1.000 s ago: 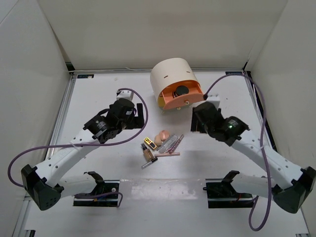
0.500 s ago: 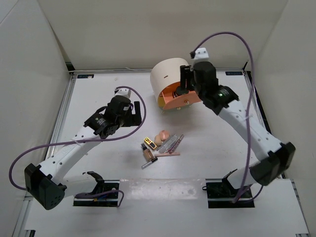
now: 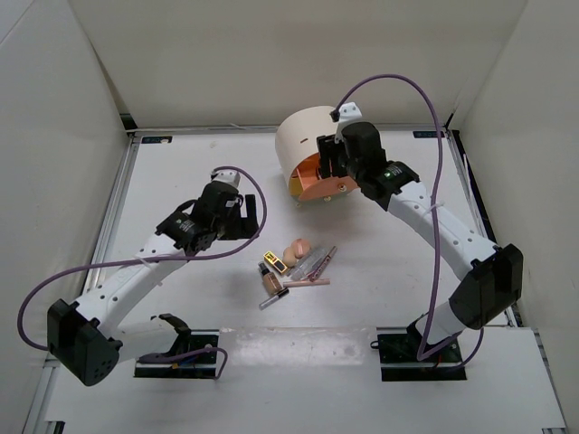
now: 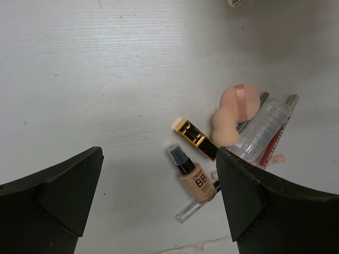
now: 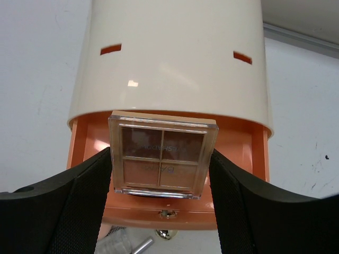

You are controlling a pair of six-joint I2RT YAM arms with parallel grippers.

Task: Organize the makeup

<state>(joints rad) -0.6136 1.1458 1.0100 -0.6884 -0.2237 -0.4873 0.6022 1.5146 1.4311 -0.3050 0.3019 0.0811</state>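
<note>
Holding, right gripper point(image 5: 160, 159): jaws clamped on the two side edges of the blush palette point(image 5: 159, 151); pans face the wrist camera; grip looks square and secure.
Palette position: poised at the open orange drawer point(image 5: 235, 145) of the cream box point(image 5: 175, 58); judged the drop-in step, not yet released; contact with the drawer floor cannot be told.
Idle, left gripper point(image 4: 159, 152): jaws at full spread, nothing between them; hangs above the table point(image 4: 106, 63) beside the loose makeup; judged ready for the next pick.
Loose makeup: peach sponges point(image 4: 228, 124) touching each other; gold lipstick point(image 4: 195, 139); foundation bottle point(image 4: 195, 180); gloss tubes point(image 4: 265, 129); one tight heap, well apart from the box.
Obstructions: box overhang limits drawer entry; heaped items overlap, so one pick may drag neighbours.
</note>
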